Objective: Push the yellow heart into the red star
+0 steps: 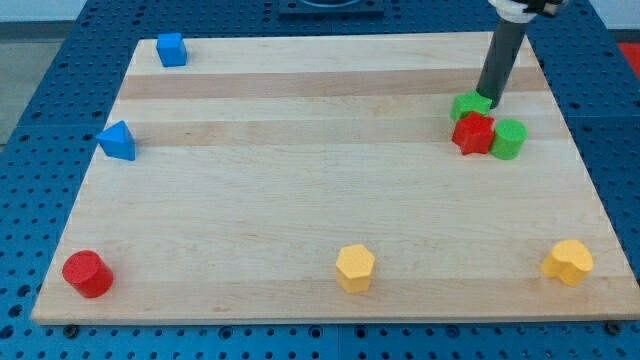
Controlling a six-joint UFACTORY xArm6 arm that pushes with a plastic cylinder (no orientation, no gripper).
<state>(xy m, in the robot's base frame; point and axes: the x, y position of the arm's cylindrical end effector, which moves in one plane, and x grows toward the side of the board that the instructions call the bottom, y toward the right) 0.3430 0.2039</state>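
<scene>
The yellow heart (568, 262) lies near the board's bottom right corner. The red star (473, 133) sits at the upper right, wedged between a green star-like block (469, 104) above it and a green cylinder (509, 138) on its right. My tip (489, 100) stands at the upper right, touching the green block's right side, just above the red star and far above the yellow heart.
A yellow hexagon (355, 267) lies at the bottom middle. A red cylinder (87, 273) is at the bottom left. A blue triangle-like block (117, 141) is at the left and a blue cube (171, 49) at the top left. The wooden board (300, 150) rests on a blue perforated table.
</scene>
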